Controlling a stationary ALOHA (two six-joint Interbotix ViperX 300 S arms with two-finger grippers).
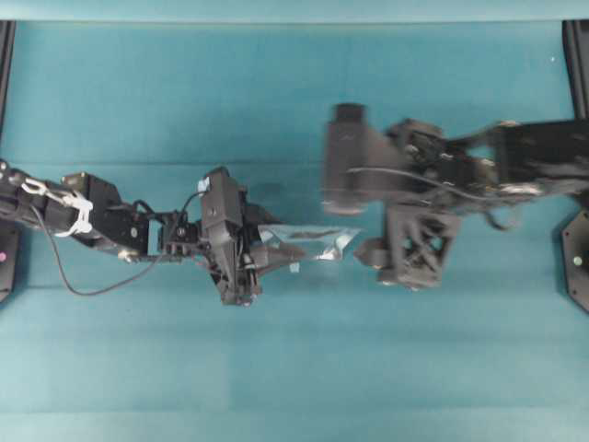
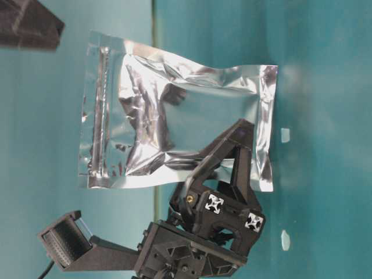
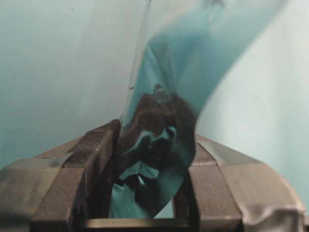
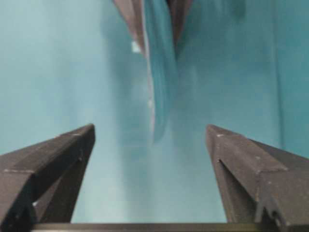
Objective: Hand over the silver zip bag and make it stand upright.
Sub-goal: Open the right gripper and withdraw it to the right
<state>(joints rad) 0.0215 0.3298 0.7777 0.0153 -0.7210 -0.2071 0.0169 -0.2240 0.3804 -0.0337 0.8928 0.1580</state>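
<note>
The silver zip bag (image 1: 311, 242) is held upright on the teal table, edge-on to the overhead view. In the table-level view the bag (image 2: 174, 128) is crinkled, with its zip band towards the right gripper. My left gripper (image 1: 264, 241) is shut on the end away from the zip; its fingers (image 2: 235, 152) clamp the foil, and the bag (image 3: 161, 130) sits between its pads. My right gripper (image 1: 370, 250) is open and empty just off the bag's free end, apart from it. In the right wrist view the bag (image 4: 159, 72) is ahead of the gripper (image 4: 150, 133).
The teal table (image 1: 294, 368) stretches in front and behind. Black stands are at the left edge (image 1: 5, 262) and the right edge (image 1: 578, 258). A cable (image 1: 87, 287) loops from the left arm.
</note>
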